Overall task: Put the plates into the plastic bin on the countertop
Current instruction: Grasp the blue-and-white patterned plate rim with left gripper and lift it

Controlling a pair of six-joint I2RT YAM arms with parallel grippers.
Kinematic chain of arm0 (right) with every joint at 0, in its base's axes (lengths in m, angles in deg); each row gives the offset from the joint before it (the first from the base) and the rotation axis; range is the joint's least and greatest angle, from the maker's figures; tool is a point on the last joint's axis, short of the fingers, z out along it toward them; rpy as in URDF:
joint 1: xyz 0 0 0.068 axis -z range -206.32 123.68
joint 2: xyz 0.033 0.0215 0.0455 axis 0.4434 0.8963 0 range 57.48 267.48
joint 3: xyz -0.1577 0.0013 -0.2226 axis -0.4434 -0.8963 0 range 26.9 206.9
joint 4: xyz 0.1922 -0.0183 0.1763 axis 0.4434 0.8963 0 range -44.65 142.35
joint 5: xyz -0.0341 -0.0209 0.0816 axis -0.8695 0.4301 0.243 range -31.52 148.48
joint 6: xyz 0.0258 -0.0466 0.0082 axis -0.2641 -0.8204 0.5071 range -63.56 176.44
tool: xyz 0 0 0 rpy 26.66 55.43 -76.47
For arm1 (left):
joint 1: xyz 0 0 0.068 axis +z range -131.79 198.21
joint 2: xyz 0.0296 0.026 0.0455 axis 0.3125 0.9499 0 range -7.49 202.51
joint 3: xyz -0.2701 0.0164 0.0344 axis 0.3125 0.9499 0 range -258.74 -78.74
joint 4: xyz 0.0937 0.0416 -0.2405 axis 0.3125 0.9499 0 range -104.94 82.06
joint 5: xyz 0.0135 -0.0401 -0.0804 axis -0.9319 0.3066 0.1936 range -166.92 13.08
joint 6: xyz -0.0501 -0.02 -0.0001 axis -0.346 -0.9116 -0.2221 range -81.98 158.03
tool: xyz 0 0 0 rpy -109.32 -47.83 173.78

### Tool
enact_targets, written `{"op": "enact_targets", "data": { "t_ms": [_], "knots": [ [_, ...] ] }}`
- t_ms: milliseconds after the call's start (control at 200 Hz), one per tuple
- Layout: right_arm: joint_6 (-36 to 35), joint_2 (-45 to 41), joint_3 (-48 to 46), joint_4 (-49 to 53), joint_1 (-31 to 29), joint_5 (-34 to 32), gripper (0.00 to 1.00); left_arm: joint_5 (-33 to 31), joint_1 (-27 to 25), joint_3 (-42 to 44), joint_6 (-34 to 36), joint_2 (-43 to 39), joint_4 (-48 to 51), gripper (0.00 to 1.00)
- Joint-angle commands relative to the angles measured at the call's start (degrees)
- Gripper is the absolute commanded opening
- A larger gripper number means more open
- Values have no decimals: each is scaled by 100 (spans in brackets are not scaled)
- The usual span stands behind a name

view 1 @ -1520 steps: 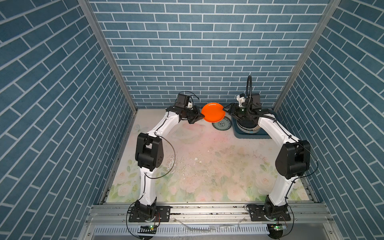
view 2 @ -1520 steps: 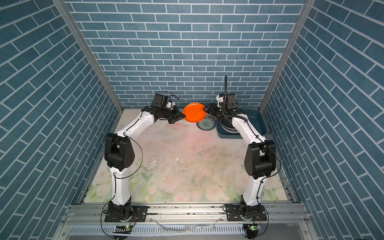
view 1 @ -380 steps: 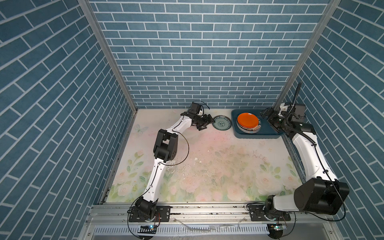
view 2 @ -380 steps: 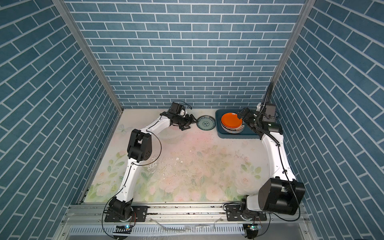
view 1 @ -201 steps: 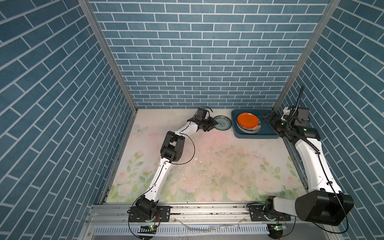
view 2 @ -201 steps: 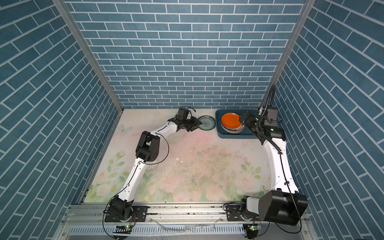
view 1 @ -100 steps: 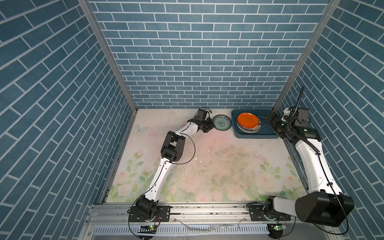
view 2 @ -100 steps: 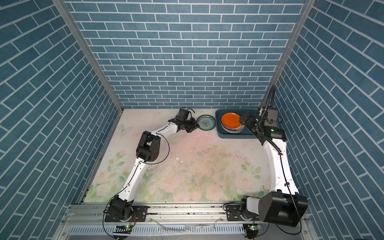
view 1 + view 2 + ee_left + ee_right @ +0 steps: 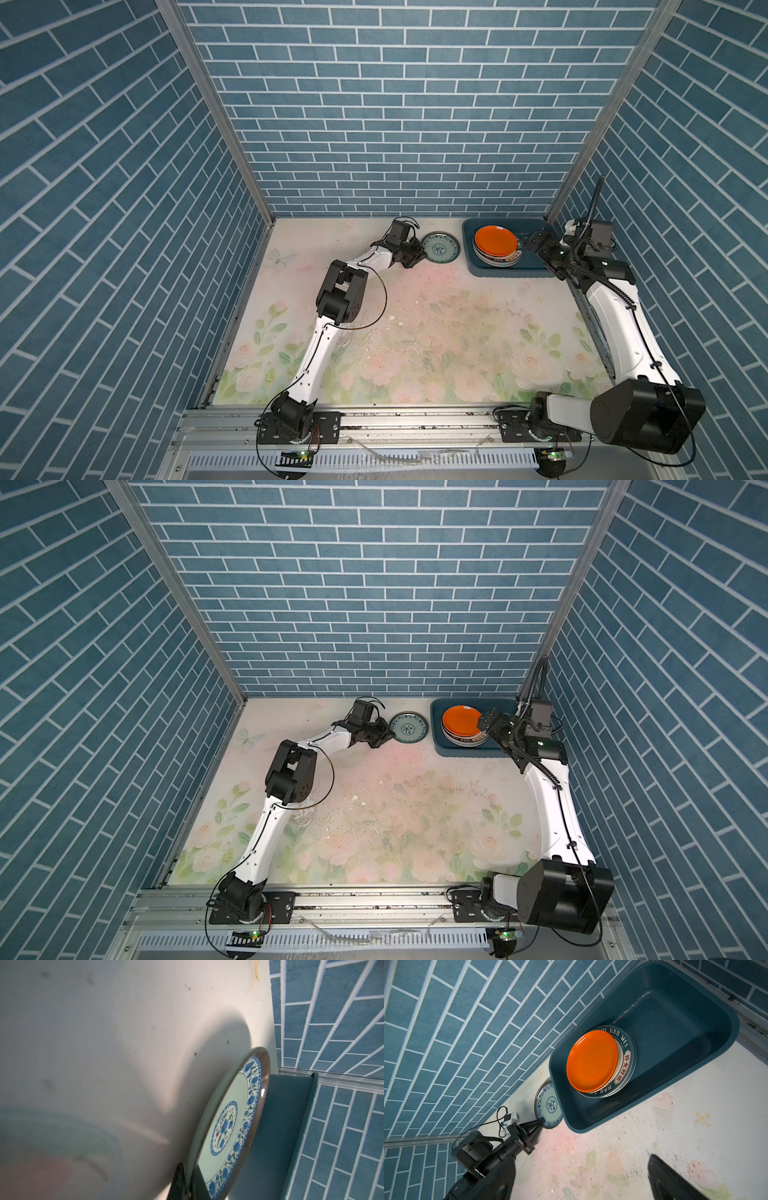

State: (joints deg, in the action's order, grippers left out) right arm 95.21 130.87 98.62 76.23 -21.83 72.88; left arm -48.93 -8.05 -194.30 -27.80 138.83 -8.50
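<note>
Plates (image 9: 624, 1057) with lettered rims are piled in the left end of the plastic bin (image 9: 513, 273) at the back right of the countertop (image 9: 415, 324), with the orange plate (image 9: 496, 241) on top. The teal-patterned plate (image 9: 441, 248) lies on the countertop just beside the bin's left wall, and the left gripper (image 9: 419, 254) is pinched tight on its rim. The right gripper (image 9: 537, 246) hangs over the bin's right part, jaws spread wide with nothing in them.
</note>
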Motion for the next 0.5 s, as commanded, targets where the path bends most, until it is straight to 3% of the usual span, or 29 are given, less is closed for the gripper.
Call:
{"op": "enact_targets", "data": {
  "t_ms": [0,185,335,490],
  "knots": [
    [193,167,4,-402,-34,154,99,-6,174,321,30,-673,-253,0],
    [193,655,91,-881,-151,718,98,151,284,658,172,-1288,33,0],
    [143,1137,338,-1201,-461,1127,97,421,310,562,238,-1620,489,0],
    [-1,1739,914,-1250,-899,1321,95,645,304,259,748,-1875,1195,0]
  ]
}}
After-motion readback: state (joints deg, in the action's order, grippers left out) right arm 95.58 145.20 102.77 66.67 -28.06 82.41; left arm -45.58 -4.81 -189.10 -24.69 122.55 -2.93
